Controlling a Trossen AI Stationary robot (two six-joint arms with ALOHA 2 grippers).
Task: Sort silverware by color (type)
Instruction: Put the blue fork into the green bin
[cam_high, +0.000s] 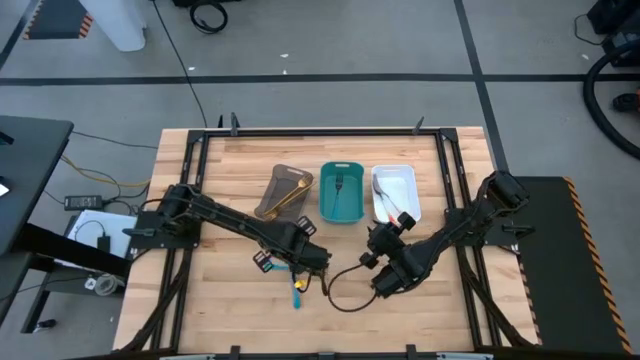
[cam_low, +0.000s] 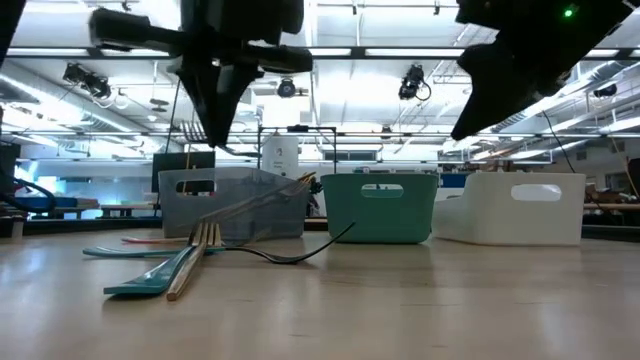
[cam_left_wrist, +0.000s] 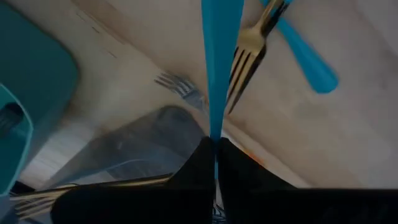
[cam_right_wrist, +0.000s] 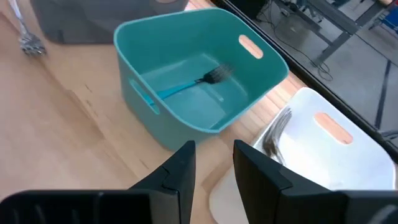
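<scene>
My left gripper (cam_left_wrist: 214, 146) pinches a blue-handled utensil (cam_left_wrist: 217, 62) just before the teal tray (cam_high: 341, 192), so I should carry it over to the tray, now that it is clear of the gold fork (cam_left_wrist: 249, 53).

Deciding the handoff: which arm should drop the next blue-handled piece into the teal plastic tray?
Left. The left gripper is shut on a blue-handled utensil, with the teal plastic tray close beside it. The right gripper is open and empty, facing that tray.
</scene>
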